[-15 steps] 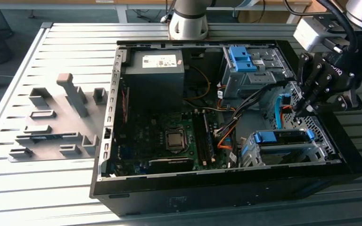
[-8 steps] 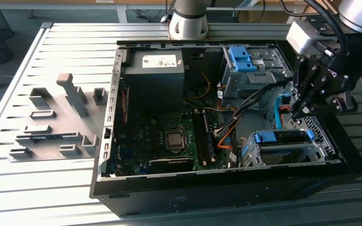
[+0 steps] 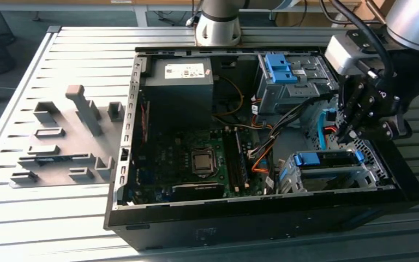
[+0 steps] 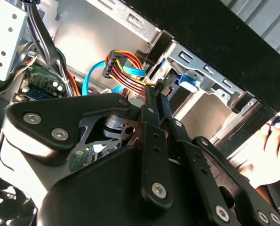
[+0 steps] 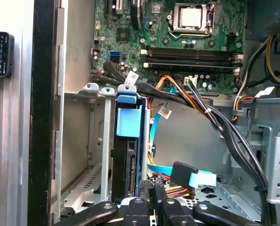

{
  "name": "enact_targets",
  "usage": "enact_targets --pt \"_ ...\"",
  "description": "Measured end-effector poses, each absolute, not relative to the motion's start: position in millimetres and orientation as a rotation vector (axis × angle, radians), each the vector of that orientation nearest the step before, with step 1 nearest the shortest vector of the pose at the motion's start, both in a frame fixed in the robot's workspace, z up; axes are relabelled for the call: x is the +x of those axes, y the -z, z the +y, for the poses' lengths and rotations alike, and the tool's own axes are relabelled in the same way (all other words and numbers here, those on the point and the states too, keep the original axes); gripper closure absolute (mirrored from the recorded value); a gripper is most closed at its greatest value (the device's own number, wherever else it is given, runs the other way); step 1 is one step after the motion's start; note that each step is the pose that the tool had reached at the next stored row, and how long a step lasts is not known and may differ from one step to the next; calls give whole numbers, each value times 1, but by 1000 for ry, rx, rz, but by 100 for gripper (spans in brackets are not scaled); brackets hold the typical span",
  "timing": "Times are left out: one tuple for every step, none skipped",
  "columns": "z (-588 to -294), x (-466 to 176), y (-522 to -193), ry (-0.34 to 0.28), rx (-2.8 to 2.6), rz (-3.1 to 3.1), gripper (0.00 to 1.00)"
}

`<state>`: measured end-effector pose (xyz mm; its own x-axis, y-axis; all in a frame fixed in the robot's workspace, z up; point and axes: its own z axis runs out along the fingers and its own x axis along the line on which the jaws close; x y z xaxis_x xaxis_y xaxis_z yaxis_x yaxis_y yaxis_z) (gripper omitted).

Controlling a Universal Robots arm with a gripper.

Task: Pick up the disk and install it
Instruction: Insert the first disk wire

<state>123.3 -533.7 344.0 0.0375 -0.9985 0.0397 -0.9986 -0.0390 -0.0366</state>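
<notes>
Disk sits in the drive cage, just ahead of gripper closed on a cable; cables lie beside.

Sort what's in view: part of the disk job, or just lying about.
Job: silver-grey disk with blue plastic rails, sitting in the metal drive cage; black gripper, nearest that disk.

Lying about: black box with white sticker; bare blue plastic bracket; grey moulded parts tray; green motherboard.
</notes>
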Motion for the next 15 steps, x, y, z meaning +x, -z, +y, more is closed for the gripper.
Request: enact_targets --pt "-534 121 -344 -90 2265 -2180 84" --pt "-534 120 -344 -92 2267 -2182 84" --pt "-535 119 -344 -92 2267 -2183 84" --pt "-535 119 -344 -91 2266 -2185 84" --pt "-535 119 -344 -91 2263 -2188 84" --pt "-536 118 -343 -91 2257 -2194 84" --pt "-537 118 -343 -91 2251 -2200 84" --pt "-538 118 -343 -91 2246 -2205 84" --pt "-539 118 -343 -91 2242 -2208 84" --pt "-541 118 -342 -91 2240 -2211 84" --pt "-543 118 -342 -91 2239 -2212 84" --pt "-545 118 -342 -91 2238 -2213 84" --pt "-546 118 -341 -91 2237 -2214 84" --pt "-547 118 -341 -91 2236 -2215 84" --pt "-547 118 -341 -91 2232 -2218 84"
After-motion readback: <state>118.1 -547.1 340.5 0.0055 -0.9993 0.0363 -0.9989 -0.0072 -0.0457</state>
